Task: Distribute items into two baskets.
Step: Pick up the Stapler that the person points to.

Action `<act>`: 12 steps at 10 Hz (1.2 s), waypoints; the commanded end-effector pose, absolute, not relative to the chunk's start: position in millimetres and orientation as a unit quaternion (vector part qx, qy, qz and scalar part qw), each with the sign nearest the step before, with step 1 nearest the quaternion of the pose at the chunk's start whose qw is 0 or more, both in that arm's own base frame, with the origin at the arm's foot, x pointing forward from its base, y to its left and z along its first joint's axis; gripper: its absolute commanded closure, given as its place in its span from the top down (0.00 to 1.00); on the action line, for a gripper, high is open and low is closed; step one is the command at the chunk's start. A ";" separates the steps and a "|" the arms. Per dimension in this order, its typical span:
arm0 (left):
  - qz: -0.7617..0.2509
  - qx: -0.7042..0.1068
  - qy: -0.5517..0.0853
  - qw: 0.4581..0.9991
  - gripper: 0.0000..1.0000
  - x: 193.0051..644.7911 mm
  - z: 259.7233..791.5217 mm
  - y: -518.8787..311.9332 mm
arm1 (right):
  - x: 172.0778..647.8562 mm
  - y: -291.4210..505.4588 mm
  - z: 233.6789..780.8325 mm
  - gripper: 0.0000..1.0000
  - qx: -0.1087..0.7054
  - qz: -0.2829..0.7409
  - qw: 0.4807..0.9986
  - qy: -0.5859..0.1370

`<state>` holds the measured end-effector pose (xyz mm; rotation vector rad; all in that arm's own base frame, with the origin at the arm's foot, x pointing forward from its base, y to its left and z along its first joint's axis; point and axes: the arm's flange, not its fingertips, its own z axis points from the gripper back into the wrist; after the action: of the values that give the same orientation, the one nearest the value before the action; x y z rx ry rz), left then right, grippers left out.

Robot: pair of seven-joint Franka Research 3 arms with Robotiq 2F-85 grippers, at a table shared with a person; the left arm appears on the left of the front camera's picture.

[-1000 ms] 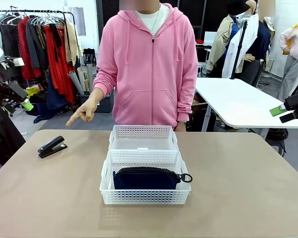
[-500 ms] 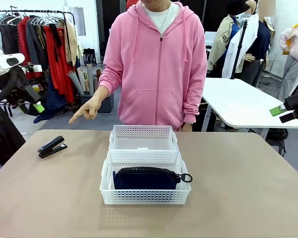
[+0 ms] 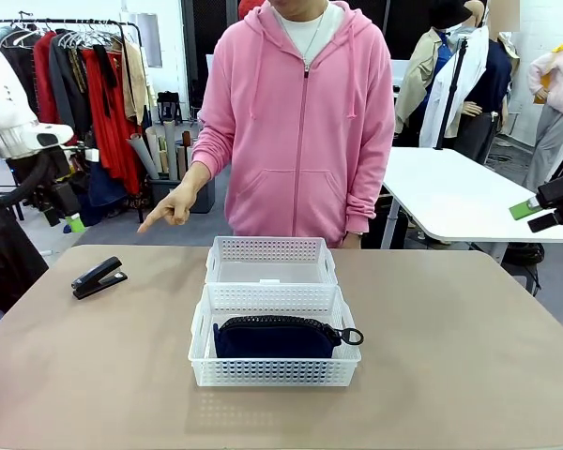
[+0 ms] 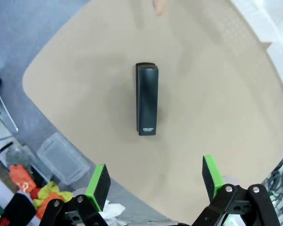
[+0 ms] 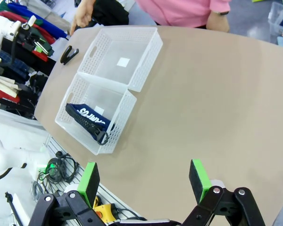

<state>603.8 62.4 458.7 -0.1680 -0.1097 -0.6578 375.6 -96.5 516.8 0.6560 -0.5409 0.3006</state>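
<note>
The small black stapler (image 3: 98, 277) lies on the tan table at the left; in the left wrist view the stapler (image 4: 146, 99) sits directly beyond my open left gripper (image 4: 155, 176). From the front, the left gripper (image 3: 70, 217) hangs off the table's left edge. The navy pouch (image 3: 277, 337) lies in the near white basket (image 3: 274, 372), and the far basket (image 3: 271, 249) behind it holds nothing. My right gripper (image 5: 144, 181) is open, high above the table; it views both baskets (image 5: 146, 66) and the pouch (image 5: 87, 117).
A person in a pink hoodie stands at the far side, pointing a hand (image 3: 174, 208) down toward the stapler's side of the table. A clothes rack (image 3: 84, 84) stands behind the left arm. The right gripper (image 3: 544, 208) hovers at the right edge.
My left arm has swung in from the left edge, its white body rising into view and the gripper dropping a little. The person's pointing hand has shifted slightly right.
</note>
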 end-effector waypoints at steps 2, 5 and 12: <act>-0.387 -0.076 -0.038 0.918 1.00 613.9 444.7 57.4 | 375.8 -96.3 518.2 1.00 0.321 0.147 0.898 -0.263; -0.435 -0.072 -0.066 0.895 1.00 614.9 429.0 52.9 | 375.8 -96.3 518.2 1.00 0.321 0.147 0.898 -0.263; -0.462 -0.058 -0.102 0.879 1.00 622.8 397.3 44.3 | 375.8 -96.3 518.2 1.00 0.321 0.147 0.898 -0.263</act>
<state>624.0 41.2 404.8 -0.1046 -0.1829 -0.9456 375.6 -96.5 516.8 0.6559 -0.5407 0.3005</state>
